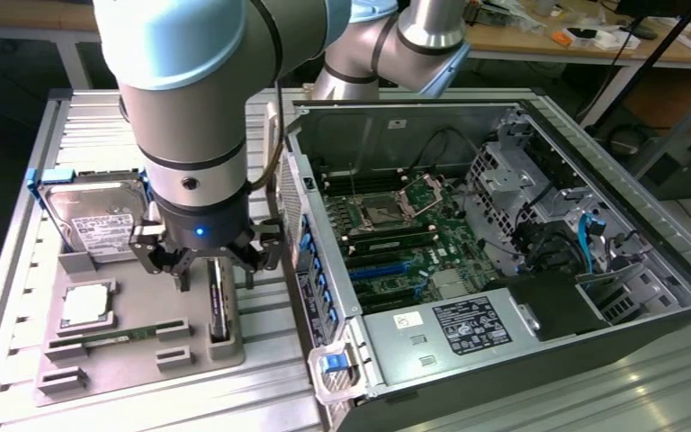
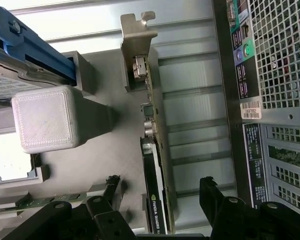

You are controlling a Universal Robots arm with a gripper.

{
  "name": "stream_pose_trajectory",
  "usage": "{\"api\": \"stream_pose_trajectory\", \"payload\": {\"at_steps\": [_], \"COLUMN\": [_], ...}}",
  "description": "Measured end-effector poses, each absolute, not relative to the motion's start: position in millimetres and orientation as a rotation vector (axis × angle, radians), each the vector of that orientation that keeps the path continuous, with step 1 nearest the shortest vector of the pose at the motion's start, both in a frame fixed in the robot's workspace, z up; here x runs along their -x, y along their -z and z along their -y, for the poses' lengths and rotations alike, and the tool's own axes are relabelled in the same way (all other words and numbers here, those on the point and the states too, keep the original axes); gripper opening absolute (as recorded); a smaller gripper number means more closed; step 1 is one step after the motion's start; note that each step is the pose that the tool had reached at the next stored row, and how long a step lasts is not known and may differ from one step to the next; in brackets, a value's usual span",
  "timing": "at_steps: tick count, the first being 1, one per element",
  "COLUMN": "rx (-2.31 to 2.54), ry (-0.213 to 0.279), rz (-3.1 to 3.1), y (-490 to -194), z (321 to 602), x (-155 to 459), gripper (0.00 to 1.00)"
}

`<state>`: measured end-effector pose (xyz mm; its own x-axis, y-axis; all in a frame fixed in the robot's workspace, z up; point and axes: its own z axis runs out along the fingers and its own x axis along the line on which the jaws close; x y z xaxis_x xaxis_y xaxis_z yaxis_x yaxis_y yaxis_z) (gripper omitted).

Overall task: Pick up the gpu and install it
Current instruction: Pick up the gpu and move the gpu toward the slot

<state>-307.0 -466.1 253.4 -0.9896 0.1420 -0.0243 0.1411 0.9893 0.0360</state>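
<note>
Your gpu (image 2: pixel 151 125) stands on its long edge in a slot of the grey tray (image 1: pixel 141 355), directly between the fingers (image 2: pixel 102 205) and just below their tips. Judge it light and stiff, but fragile. It is a thin green board with small exposed parts along the edge, and a hard squeeze or a twist could hurt it. The black cooler (image 2: pixel 150 192) sits on the face nearest the fingers and looks like the sturdiest place to pinch, flat across both faces of the card. The silver bracket (image 2: pixel 137 40) at the end far from the fingers is thin and smooth, so it is likely to slip or bend if you grab there.

The gripper (image 1: pixel 216 270) hangs with its fingers spread wide, one on each side of the card. Neither appears to touch it, and nothing is held. The wrist points straight down over the tray, with the arm's thick links rising above it.

Outside one finger and close by stands the open computer case (image 1: pixel 502 360), with its motherboard (image 1: pixel 406 234) exposed. Outside the other finger, the RAM stick (image 1: pixel 118 335) lies in the tray, and farther off sits the hard drive (image 1: pixel 96 220).
</note>
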Motion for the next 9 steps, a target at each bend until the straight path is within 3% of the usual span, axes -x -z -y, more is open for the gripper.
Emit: {"api": "stream_pose_trajectory", "payload": {"at_steps": [9], "rx": [-0.221], "ry": [-0.052], "rz": [-3.106], "y": [-251.4], "z": [466.0], "x": [307.0], "gripper": [0.74]}}
